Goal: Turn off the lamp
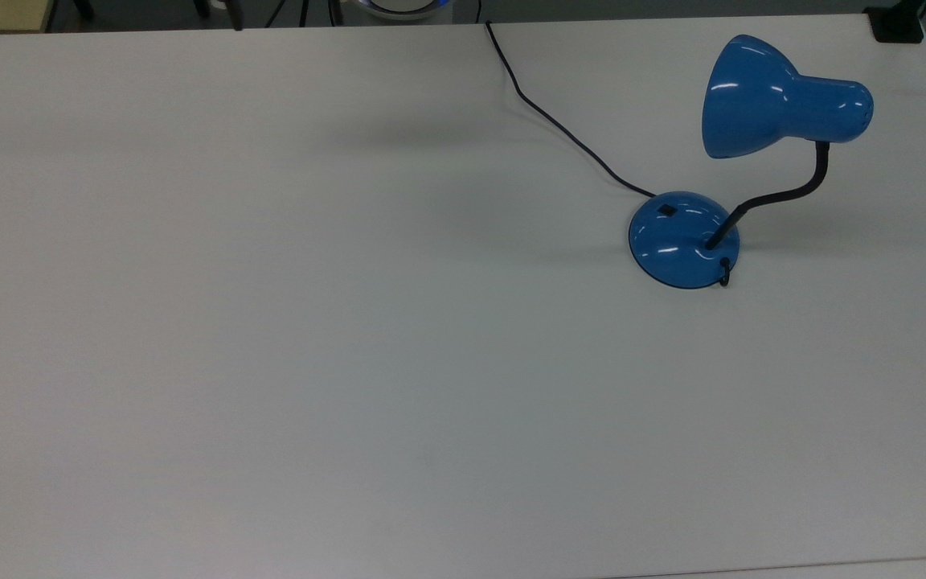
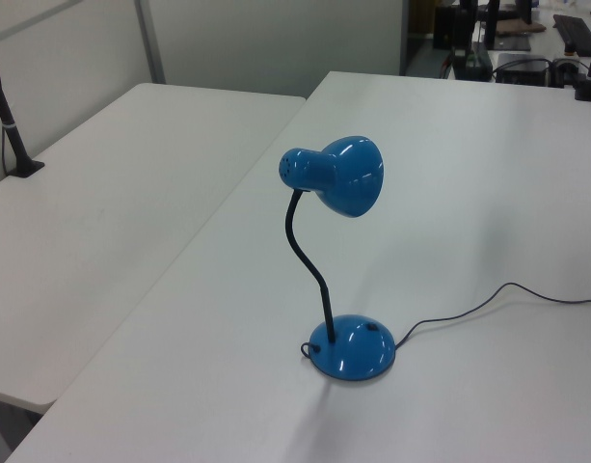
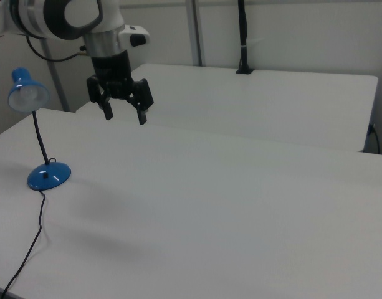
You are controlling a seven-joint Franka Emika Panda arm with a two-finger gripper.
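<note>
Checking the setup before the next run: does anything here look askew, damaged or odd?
Nothing stands out. The lamp stands upright on the table, and the gripper hangs open above the table, apart from it.
</note>
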